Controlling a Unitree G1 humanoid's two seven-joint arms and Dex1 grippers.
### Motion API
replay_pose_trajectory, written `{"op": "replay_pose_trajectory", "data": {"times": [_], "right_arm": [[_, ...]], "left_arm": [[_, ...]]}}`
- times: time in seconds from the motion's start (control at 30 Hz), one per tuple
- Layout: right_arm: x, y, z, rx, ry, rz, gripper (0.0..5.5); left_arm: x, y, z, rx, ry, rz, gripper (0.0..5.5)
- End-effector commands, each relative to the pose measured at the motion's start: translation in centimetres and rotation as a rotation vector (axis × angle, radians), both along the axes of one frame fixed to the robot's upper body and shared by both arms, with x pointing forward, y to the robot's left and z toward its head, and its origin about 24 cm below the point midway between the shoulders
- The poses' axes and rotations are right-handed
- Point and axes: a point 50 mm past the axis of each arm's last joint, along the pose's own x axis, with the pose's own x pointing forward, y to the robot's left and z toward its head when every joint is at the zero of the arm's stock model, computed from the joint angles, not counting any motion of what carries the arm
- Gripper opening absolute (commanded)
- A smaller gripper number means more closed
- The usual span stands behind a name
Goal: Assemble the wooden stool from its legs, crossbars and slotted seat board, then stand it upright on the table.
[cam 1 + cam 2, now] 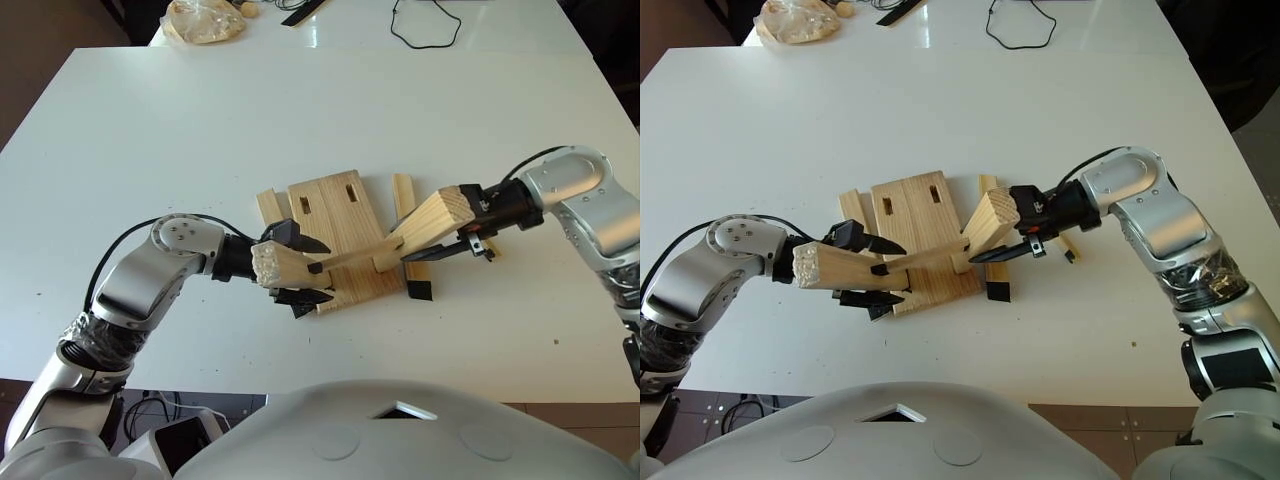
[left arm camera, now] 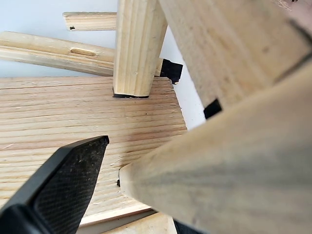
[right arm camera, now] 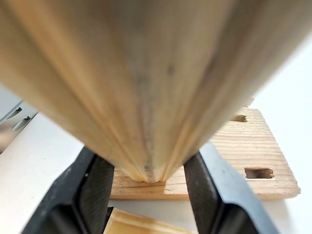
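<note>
Left wrist view: grainy seat board (image 2: 73, 112)

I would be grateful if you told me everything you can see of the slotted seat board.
The seat board is a pale, grainy wooden panel, roughly rectangular, with two small rectangular slots near its far edge. It lies flat and slightly askew on the white table, loose wooden sticks along both sides. Above its near half, hiding part of it, the left gripper is open around one leg and the right gripper holds the other leg.

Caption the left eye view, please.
Left pincer is open around one pale wooden leg, right pincer grips another, above the flat slotted wooden seat board.
</note>
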Motion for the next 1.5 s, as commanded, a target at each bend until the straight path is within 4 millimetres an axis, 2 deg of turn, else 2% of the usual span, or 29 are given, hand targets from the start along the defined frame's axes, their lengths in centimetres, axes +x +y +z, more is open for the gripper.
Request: {"op": "replay_pose_trajectory", "data": {"times": [0.03,0.2,0.43,0.6,0.63,0.67,0.87,1.0,1.27,1.5], "right_arm": [[-1.4,-2.6,-3.5,-0.206,0.128,-0.076,2.03],[-1.4,-3.2,-3.1,-0.192,0.124,-0.106,2.03],[-0.9,-3.9,-2.3,-0.17,0.099,-0.156,2.03],[-1.1,-3.9,-2.0,-0.154,0.104,-0.159,2.03],[-1.0,-3.8,-1.9,-0.144,0.092,-0.168,2.03],[-0.9,-3.7,-1.9,-0.139,0.087,-0.174,2.39],[-0.6,-3.6,-1.7,-0.138,0.063,-0.205,3.26],[-0.6,-4.4,-1.5,-0.161,0.051,-0.212,3.26],[1.4,-6.1,-2.0,-0.189,-0.029,-0.344,3.26],[2.8,-4.5,-3.2,-0.107,-0.087,-0.404,3.26]], "left_arm": [[1.1,1.3,2.0,0.016,-0.174,0.069,4.34],[2.0,3.6,1.6,0.131,-0.249,0.152,4.34],[1.1,5.5,1.7,0.174,-0.27,0.162,5.37],[0.3,6.2,2.0,0.145,-0.235,0.174,5.4],[0.1,6.3,1.9,0.148,-0.228,0.169,5.4],[0.0,6.3,1.8,0.152,-0.223,0.166,5.4],[-0.3,6.3,1.4,0.168,-0.22,0.157,5.4],[-0.4,6.2,1.3,0.165,-0.23,0.164,5.4],[-0.2,5.3,0.7,0.12,-0.238,0.221,5.4],[0.6,4.3,0.0,0.074,-0.22,0.306,5.4]]}}
